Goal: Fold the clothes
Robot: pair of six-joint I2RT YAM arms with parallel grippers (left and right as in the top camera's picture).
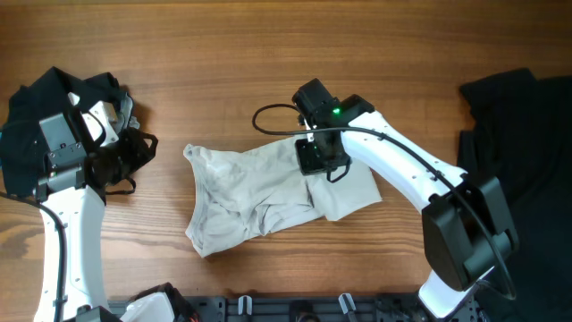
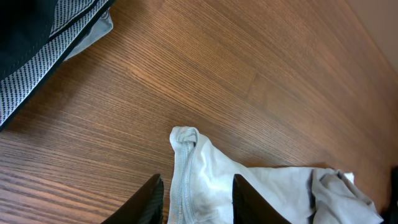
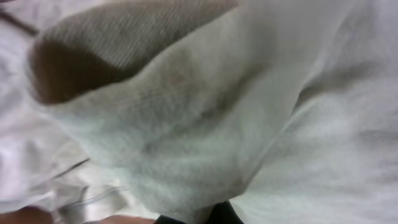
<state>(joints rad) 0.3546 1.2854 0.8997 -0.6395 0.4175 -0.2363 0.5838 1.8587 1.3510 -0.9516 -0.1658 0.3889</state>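
Observation:
The clothes are chiefly a cream T-shirt (image 1: 259,197), lying crumpled in the middle of the wooden table (image 1: 223,54). My right gripper (image 1: 315,161) is raised above its upper right part and is shut on a fold of the fabric. In the right wrist view the cream cloth (image 3: 205,124) fills the frame and only a dark finger tip (image 3: 217,215) shows. My left gripper (image 1: 143,148) stands open just left of the shirt. Its dark fingers (image 2: 149,202) frame the shirt's hemmed corner (image 2: 185,155) without closing on it.
A black garment (image 1: 514,125) lies at the table's right edge, and another (image 1: 49,89) is heaped at the far left by the left arm. A grey mesh-patterned strip (image 2: 43,62) shows beside it. A dark rack (image 1: 295,309) runs along the front edge.

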